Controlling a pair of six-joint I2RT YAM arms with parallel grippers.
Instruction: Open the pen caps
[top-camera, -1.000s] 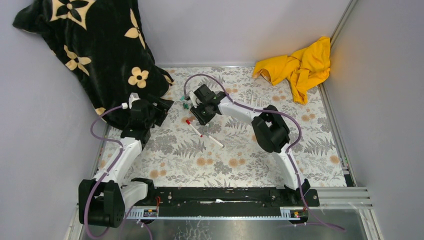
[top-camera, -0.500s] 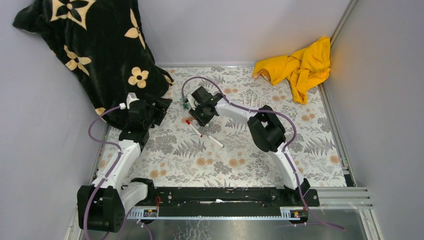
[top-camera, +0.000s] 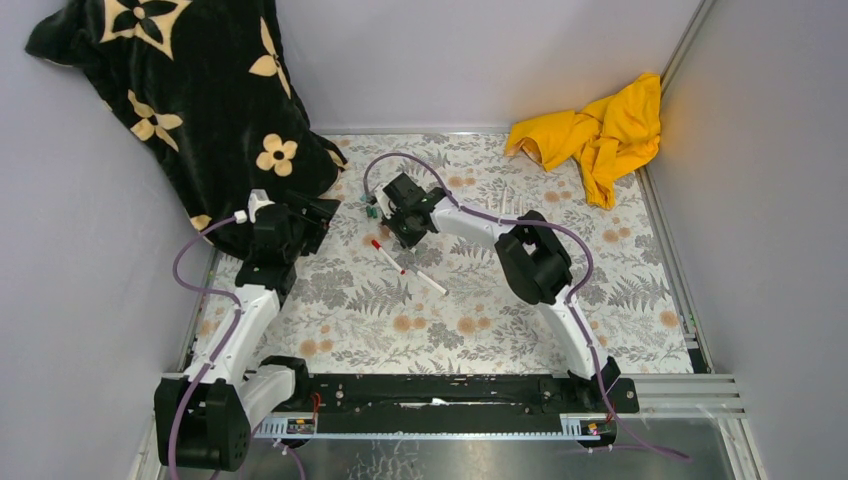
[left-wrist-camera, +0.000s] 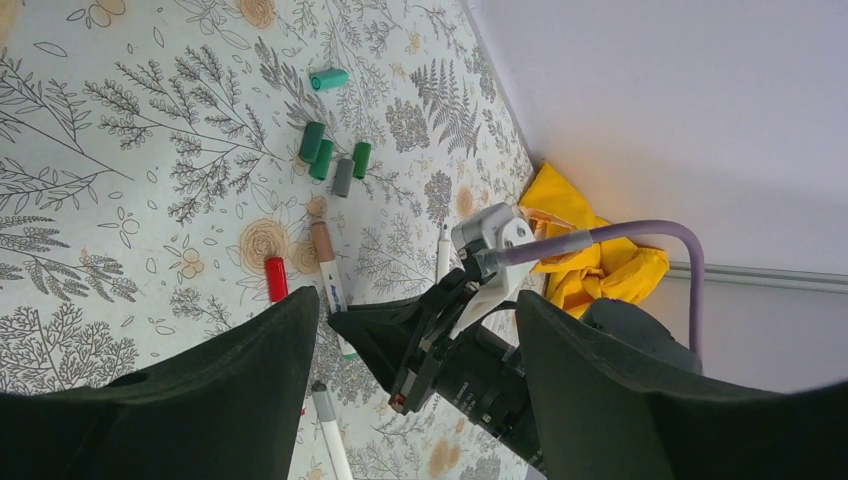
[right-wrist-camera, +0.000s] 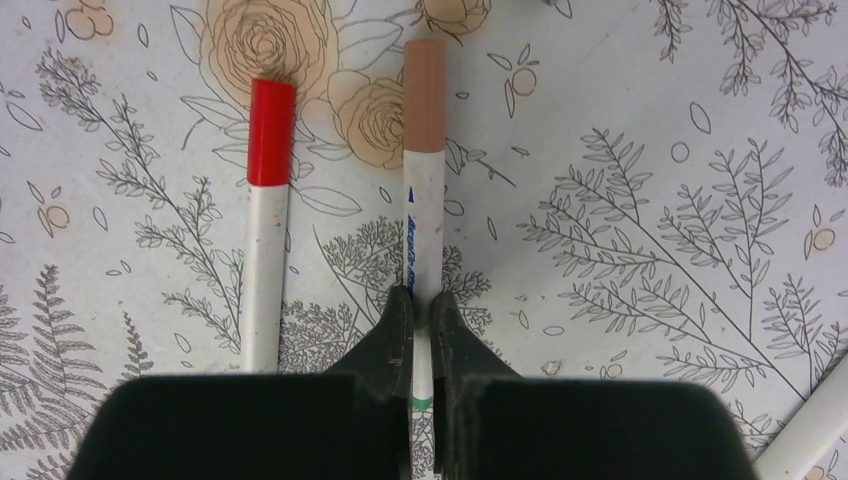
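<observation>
My right gripper (right-wrist-camera: 421, 305) is shut on the barrel of a thin white pen (right-wrist-camera: 424, 220) lying on the floral table, its tan cap (right-wrist-camera: 424, 95) still fitted and pointing away from the fingers. Beside it on the left lies a second white pen (right-wrist-camera: 265, 280) with a red cap (right-wrist-camera: 270, 132) on. Several loose green pen caps (left-wrist-camera: 312, 141) and a grey one (left-wrist-camera: 343, 176) lie just beyond. My left gripper (left-wrist-camera: 418, 300) is open and holds nothing; it stands apart on the left, facing the right gripper (top-camera: 398, 228).
A black flowered blanket (top-camera: 200, 90) drapes the back left corner, close behind my left gripper (top-camera: 318, 212). A yellow cloth (top-camera: 595, 130) lies at the back right. More white pens (top-camera: 430, 281) rest near the table's middle, one with a grey cap (left-wrist-camera: 322, 400).
My right gripper has gone from open to shut on the tan-capped pen after shifting slightly left. The left arm has barely moved.
</observation>
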